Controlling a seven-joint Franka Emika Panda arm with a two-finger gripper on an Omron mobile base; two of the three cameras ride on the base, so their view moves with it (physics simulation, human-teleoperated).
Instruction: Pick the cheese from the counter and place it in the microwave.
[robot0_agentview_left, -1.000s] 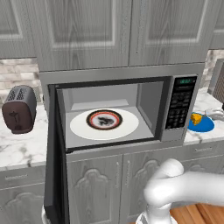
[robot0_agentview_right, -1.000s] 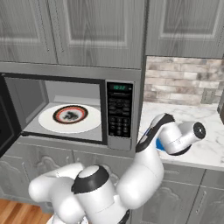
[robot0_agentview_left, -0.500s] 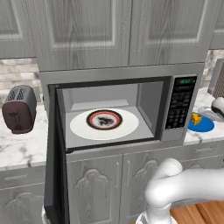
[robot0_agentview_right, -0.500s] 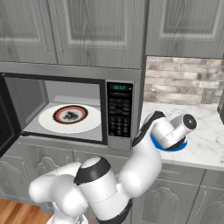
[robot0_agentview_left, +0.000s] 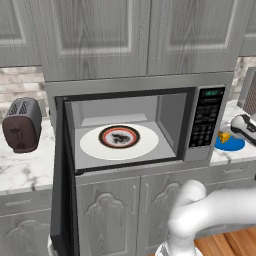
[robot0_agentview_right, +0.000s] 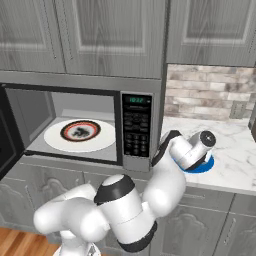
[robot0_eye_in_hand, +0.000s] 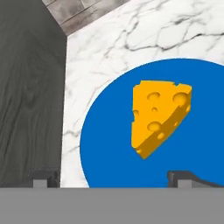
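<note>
One small yellow-orange cheese wedge (robot0_eye_in_hand: 157, 118) lies on a flat round blue plate (robot0_eye_in_hand: 109, 148), right of the silver-grey microwave (robot0_agentview_left: 150, 125). The gripper (robot0_eye_in_hand: 113, 177) hovers above, fingers spread; next, descend and pinch.

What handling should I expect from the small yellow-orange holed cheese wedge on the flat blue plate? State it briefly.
The yellow-orange cheese wedge looks solid, so probably stiff, not floppy. It lies flat on the round blue plate, so unlikely to roll. Its tapered sides may slip between closing fingers.

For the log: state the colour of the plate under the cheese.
Plain solid blue plate, under the yellow-orange cheese; clearest in the hand view.
</note>
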